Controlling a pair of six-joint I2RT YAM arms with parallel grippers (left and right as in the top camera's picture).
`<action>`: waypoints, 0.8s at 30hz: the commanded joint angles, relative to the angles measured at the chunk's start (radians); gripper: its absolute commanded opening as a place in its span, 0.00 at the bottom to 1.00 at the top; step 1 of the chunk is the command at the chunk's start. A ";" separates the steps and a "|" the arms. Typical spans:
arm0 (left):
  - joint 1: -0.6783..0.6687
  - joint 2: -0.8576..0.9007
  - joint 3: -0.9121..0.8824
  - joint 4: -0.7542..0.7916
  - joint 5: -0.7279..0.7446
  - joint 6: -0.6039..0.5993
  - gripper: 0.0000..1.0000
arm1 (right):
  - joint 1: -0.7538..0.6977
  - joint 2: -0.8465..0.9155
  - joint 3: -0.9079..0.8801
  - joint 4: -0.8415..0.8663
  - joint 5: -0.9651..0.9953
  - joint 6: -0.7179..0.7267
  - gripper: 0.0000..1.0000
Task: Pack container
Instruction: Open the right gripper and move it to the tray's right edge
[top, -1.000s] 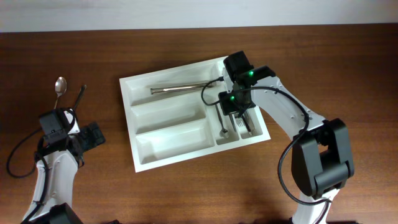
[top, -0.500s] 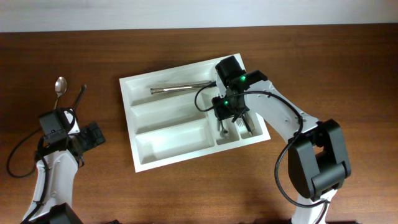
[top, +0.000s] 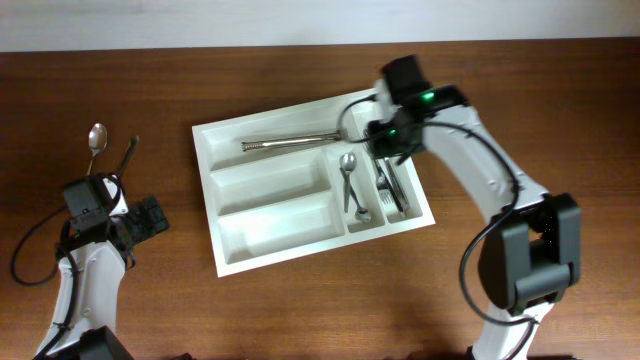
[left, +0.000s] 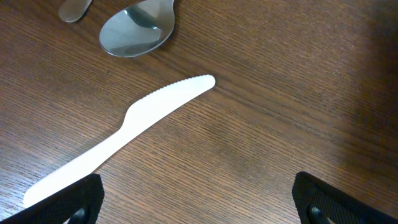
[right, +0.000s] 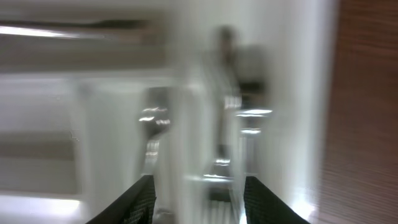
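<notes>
The white container (top: 262, 256) lies tilted in the middle of the table. A long metal utensil (top: 290, 143) lies in its far long compartment. A metal spoon (top: 350, 186) lies in one narrow compartment and metal forks (top: 390, 190) in the other. My right gripper (top: 386, 148) hovers over the far end of the narrow compartments, open and empty; its wrist view (right: 199, 205) is blurred. My left gripper (top: 150, 215) is open and empty above the bare table. In the left wrist view (left: 199, 208) a white plastic knife (left: 124, 127) lies just ahead of it.
A metal spoon (top: 96, 136) lies on the table at the far left, and its handle end shows in the left wrist view (left: 137, 31). A thin black item (top: 130, 150) lies beside it. The two nearer long compartments (top: 275, 215) hold nothing.
My right gripper has pulled back from over the narrow compartments toward the tray's far right corner, uncovering the spoon lying there. The left arm has not moved.
</notes>
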 joint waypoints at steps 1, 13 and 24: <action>0.005 0.005 0.018 -0.002 -0.003 0.013 0.99 | -0.097 -0.008 0.005 -0.033 0.016 -0.103 0.45; 0.005 0.005 0.018 -0.002 -0.003 0.013 0.99 | -0.178 0.003 -0.027 -0.033 -0.031 -0.272 0.41; 0.005 0.005 0.018 -0.001 -0.003 0.013 0.99 | -0.172 0.062 -0.077 -0.023 -0.127 -0.271 0.41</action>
